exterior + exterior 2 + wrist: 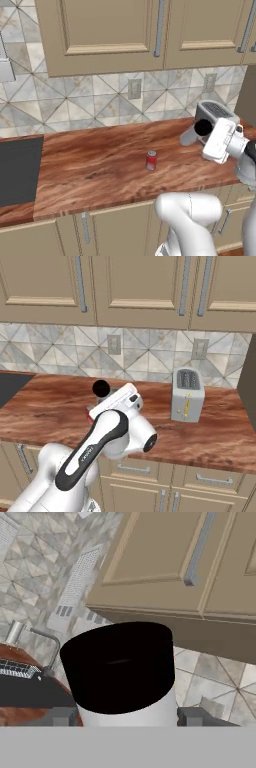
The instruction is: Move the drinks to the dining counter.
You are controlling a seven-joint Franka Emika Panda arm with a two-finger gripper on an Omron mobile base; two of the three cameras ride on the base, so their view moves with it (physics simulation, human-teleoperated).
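Carrying the pale-grey cylinder with black cap [125, 672], the gripper [127, 714] grasps its sides; next comes transport to the dining counter, leaving the red can [151, 160] at nine o'clock.

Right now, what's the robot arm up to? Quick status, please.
Gripper shut on the grey bottle, lifted off the counter. Red can on the counter, untouched. Toaster well to the right of the bottle.

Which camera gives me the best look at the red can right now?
The left base view: the red can stands upright and alone on the wood counter, fully visible, left of the gripper. In the right base view the arm covers it except a red sliver. In the hand view, I can't make it out.
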